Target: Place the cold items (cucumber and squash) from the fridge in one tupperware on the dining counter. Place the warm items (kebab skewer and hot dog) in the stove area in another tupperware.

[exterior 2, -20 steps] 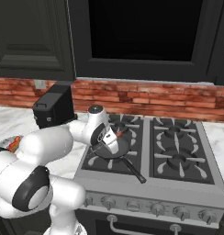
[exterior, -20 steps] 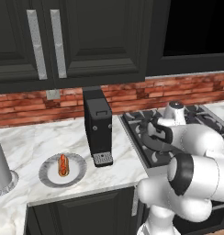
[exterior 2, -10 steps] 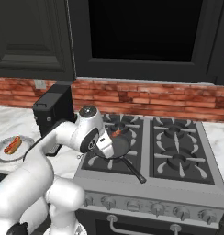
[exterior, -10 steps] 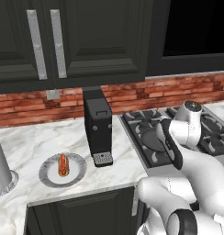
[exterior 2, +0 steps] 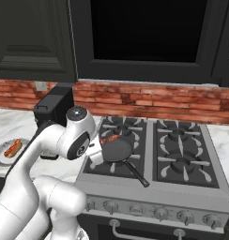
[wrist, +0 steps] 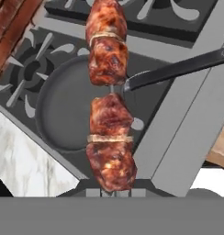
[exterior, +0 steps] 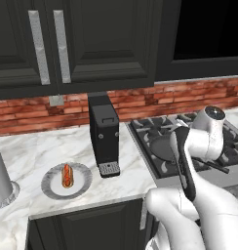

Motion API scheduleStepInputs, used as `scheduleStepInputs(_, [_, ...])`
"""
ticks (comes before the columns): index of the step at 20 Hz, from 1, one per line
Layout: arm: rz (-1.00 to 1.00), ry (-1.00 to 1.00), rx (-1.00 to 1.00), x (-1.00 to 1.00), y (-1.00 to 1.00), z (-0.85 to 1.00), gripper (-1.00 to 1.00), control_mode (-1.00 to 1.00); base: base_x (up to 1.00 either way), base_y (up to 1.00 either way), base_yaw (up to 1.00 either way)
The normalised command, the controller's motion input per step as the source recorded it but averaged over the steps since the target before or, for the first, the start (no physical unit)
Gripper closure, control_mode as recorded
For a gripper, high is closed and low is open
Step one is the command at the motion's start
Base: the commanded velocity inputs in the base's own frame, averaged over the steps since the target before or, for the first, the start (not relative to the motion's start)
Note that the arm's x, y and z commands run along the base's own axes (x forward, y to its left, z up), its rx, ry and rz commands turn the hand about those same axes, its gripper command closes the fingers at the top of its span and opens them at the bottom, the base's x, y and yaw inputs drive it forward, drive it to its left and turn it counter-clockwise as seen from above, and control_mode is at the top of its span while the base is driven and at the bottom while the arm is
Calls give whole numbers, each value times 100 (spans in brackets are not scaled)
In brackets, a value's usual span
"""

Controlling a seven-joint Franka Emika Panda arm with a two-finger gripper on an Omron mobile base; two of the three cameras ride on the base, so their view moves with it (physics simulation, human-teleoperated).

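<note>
The kebab skewer (wrist: 109,98) is held by its near end in the clenched pincer (wrist: 109,192), and in the hand view its long axis runs straight out from the pincer toward 12 o'clock, the far meat pieces pointing at the stove grates. It is carried in the air, above the dark frying pan (wrist: 68,108), which lies under it and toward 9 o'clock; the pan's handle (wrist: 178,69) starts just right of the skewer and runs off toward 2 o'clock. In the right base view the skewer (exterior 2: 110,138) is seen just at the back rim of the pan (exterior 2: 117,150) on the front left burner of the stove (exterior 2: 182,197), with the pincer hidden behind the white wrist. No tupperware can be made out in these views, so the carry is judged to be only begun. The hot dog (exterior: 66,175) lies on a grey plate (exterior: 51,188) on the marble bench (exterior: 28,161), at about 9 o'clock from the stove, its long axis running from 6 to 12 o'clock in the left base view. Between plate and stove stands a black coffee machine (exterior: 104,133). The hot dog is well apart from the pincer and is judged the next warm item to be fetched.
</note>
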Motion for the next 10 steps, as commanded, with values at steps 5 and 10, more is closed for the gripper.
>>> scheduleStepInputs(5, [-14, 0, 9, -56, 21, 52, 100, -100, 0, 0, 0])
scheduleStepInputs(10, [-10, 0, 8, -61, 16, 51, 100, -100, 0, 0, 0])
